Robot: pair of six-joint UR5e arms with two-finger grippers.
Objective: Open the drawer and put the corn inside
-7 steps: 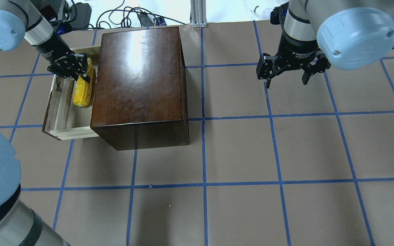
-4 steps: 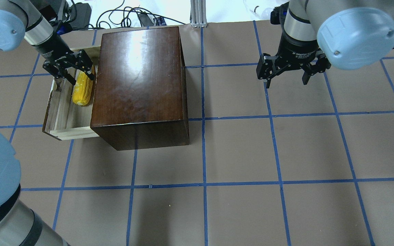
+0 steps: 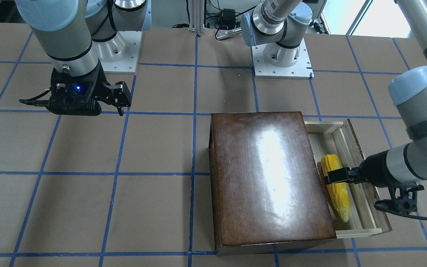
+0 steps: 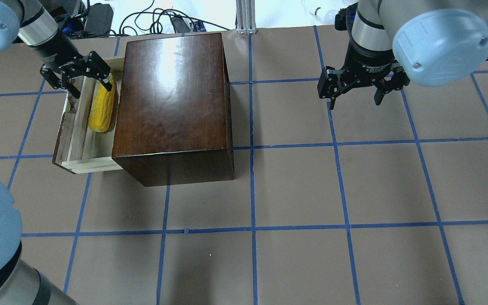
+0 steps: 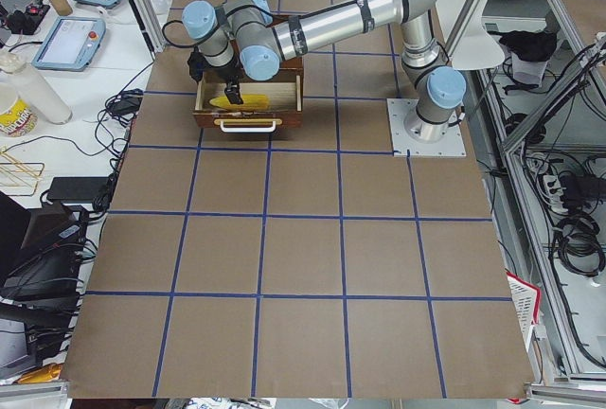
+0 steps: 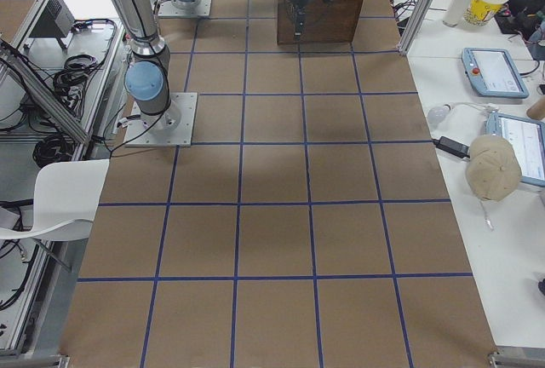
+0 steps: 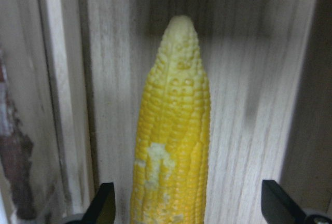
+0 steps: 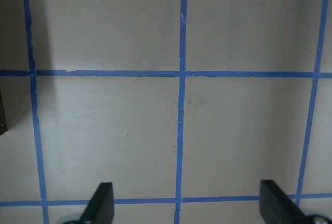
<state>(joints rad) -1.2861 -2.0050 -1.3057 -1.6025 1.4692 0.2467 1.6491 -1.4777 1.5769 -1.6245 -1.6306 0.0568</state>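
The yellow corn (image 4: 100, 108) lies lengthwise in the open drawer (image 4: 79, 142), a pale wood tray pulled out from the left side of the glossy dark-brown box (image 4: 172, 101). My left gripper (image 4: 86, 87) is open and hovers over the corn's far end, with a finger on each side and not touching it. In the left wrist view the corn (image 7: 171, 141) lies on the drawer floor between the spread fingertips (image 7: 104, 206). In the front-facing view the corn (image 3: 337, 193) rests beside the box wall. My right gripper (image 4: 354, 99) is open and empty above the table, well to the right of the box.
The table is brown paper with a blue tape grid. Cables and an aluminium post (image 4: 244, 17) sit past the far edge. The drawer's dark front panel (image 3: 371, 189) faces away from the box. The right wrist view shows only bare table (image 8: 181, 120).
My left gripper has opened, let go of the corn, and risen a little above it. The corn now lies free in the drawer. The right arm has not moved.
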